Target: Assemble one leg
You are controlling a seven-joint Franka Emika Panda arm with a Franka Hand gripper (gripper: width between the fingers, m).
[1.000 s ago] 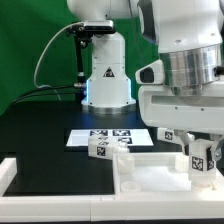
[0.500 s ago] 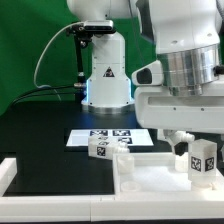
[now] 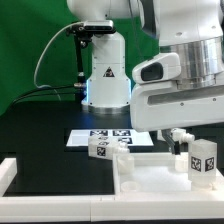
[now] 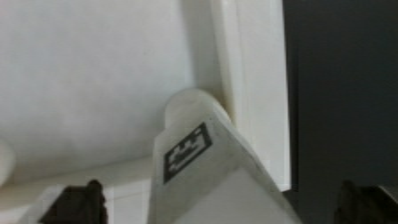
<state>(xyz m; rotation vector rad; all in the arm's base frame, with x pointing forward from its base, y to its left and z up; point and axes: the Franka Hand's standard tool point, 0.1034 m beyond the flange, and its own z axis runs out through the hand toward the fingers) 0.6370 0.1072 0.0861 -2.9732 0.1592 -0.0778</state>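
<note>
My tool (image 4: 222, 203) is spread wide, both fingers clear of the small white tagged plastic leg (image 3: 203, 160) between them.

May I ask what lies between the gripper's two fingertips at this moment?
A leg with a black-and-white tag: the wrist view shows it between the fingertips of the gripper, which stand wide apart on either side.
</note>
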